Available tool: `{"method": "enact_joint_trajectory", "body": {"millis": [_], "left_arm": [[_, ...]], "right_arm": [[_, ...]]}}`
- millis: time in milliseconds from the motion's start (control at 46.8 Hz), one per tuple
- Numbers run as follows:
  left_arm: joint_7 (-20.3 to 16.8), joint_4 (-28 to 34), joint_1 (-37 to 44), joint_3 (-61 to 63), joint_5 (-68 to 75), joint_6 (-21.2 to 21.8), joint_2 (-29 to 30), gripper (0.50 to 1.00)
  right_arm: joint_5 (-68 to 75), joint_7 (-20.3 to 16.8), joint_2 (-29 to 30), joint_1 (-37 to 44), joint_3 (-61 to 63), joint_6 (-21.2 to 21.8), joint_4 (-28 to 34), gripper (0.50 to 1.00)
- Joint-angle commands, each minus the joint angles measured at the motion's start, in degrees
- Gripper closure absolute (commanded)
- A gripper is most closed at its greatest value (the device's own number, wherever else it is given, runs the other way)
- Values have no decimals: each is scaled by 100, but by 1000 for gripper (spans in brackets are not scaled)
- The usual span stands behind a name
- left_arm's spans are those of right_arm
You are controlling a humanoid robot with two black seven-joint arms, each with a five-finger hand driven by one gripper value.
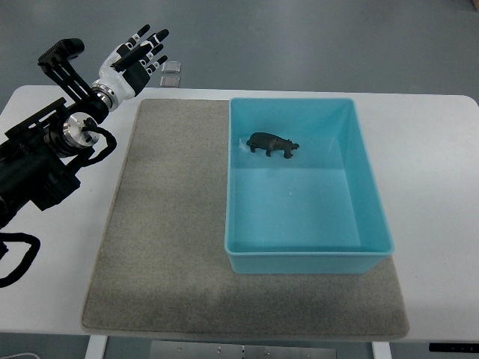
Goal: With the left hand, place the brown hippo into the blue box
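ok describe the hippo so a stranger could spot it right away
A blue box sits on the right of the grey mat on the white table. The brown hippo stands inside, toward its far end, the only dark thing there.

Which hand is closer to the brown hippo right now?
Left. The left hand hovers open past the mat's far left corner, well apart from the brown hippo standing inside the blue box. The right hand is out of view.

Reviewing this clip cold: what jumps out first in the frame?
The bright blue box dominates, sitting on the right part of a grey mat on the white table. Inside it, toward the far end, stands the brown hippo. At upper left the left hand hovers beyond the mat's far corner, fingers spread and holding nothing.
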Motion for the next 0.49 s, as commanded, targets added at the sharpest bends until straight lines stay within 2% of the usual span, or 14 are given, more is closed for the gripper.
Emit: {"method": "enact_joint_trajectory", "body": {"millis": [0, 470], "left_arm": [[5, 3, -24, 0, 12, 6, 5, 506], [5, 12, -24, -9, -15, 6, 40, 506]], "right_arm": [[0, 0, 0, 0, 1, 0, 0, 564], [-44, -9, 0, 18, -8, 79, 290, 564]]}}
